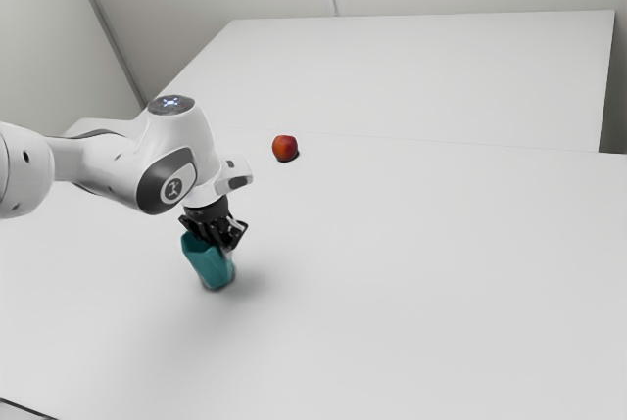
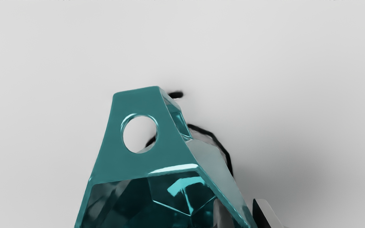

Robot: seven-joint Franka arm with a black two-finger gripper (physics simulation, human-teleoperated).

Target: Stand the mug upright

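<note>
In the exterior view my gripper (image 1: 221,234) points down at the teal mug (image 1: 208,263), at its upper part. The mug has its opening upward and its body leans toward the exterior view's left, with its lower end close to the table. The wrist view has the mug (image 2: 147,161) with its holed handle and its dark inside visible. There my gripper (image 2: 243,217) is shut on the mug's wall, one finger inside the rim and the other outside. The mug's underside is hidden.
A red apple (image 1: 284,148) rests on the white table (image 1: 421,244), beyond the mug and away from the gripper. Another white surface (image 1: 411,68) extends behind, near the wall. A dark edge crosses the exterior view's lower left corner.
</note>
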